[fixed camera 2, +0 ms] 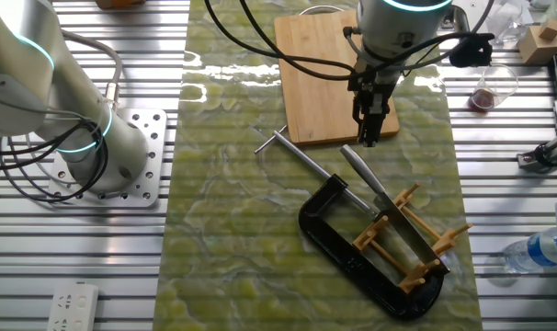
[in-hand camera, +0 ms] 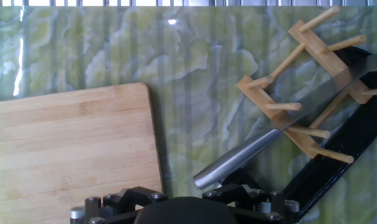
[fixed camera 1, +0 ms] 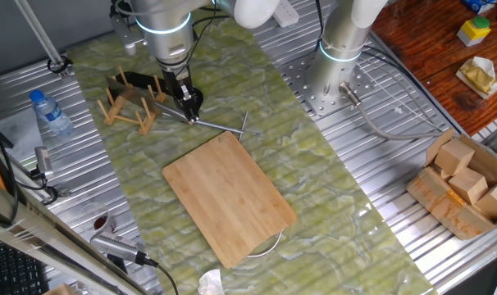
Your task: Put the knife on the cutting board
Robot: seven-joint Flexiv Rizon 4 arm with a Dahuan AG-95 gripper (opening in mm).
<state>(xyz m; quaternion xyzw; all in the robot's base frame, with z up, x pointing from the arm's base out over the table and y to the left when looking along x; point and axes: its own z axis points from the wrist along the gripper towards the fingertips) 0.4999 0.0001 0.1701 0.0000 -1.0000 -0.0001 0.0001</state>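
Between wooden rack pegs: shiny steel knife; bamboo cutting board bare; hand opening unclear.

On the green marbled mat you have a small wooden peg rack sitting over a black C-shaped clamp, whose thin metal rod runs out across the mat and ends in a short crossbar. Off the mat, on the ribbed metal table, you'll see a clear water bottle with a blue cap at one side. At the other side is a cardboard tray of wooden blocks, and a small glass holding something dark red stands near the table's edge.
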